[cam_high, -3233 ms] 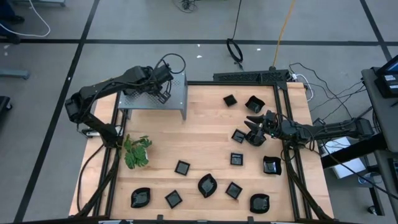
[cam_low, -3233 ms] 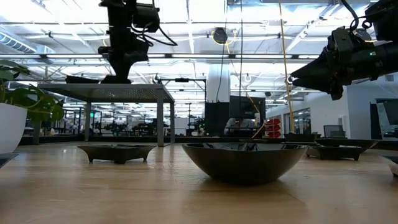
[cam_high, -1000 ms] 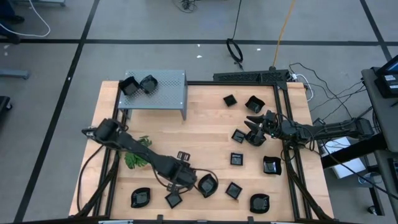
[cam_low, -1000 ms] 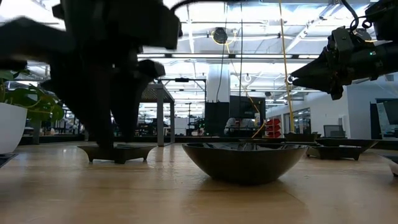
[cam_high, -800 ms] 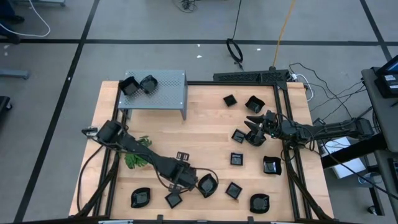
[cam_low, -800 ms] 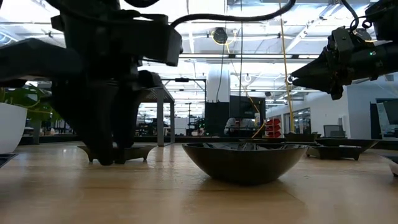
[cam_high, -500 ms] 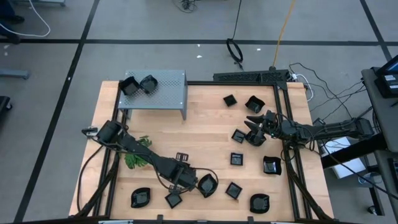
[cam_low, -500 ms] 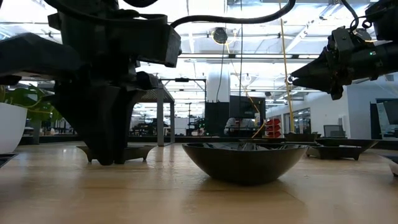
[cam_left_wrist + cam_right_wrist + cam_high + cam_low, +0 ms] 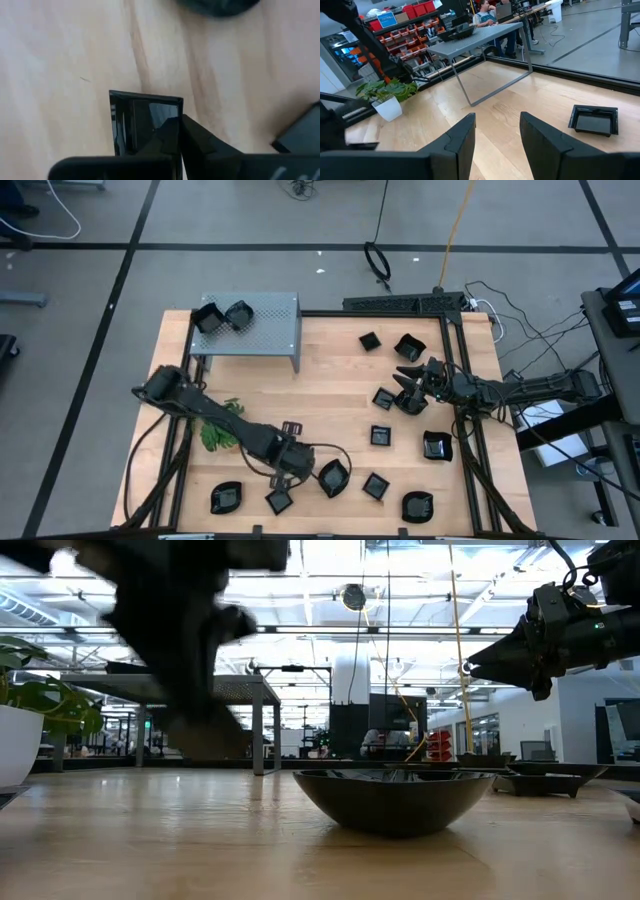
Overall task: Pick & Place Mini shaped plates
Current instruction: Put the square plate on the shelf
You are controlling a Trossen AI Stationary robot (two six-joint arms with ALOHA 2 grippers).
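At the table's near edge, about six o'clock, the left gripper (image 9: pixel 291 452) pinches a square plate (image 9: pixel 145 120), lifted just clear of the wood. Best to raise it level, clearing the leaf plate (image 9: pixel 333 477) beside it. At three o'clock the right gripper (image 9: pixel 403 380) hovers, fingers spread. Two plates already sit on the shelf (image 9: pixel 270 325) at eleven o'clock.

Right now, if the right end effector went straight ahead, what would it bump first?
Probably the bare wooden table, since the right end effector tilts slightly down. Beyond that stands the grey shelf. Depth is hard to judge.
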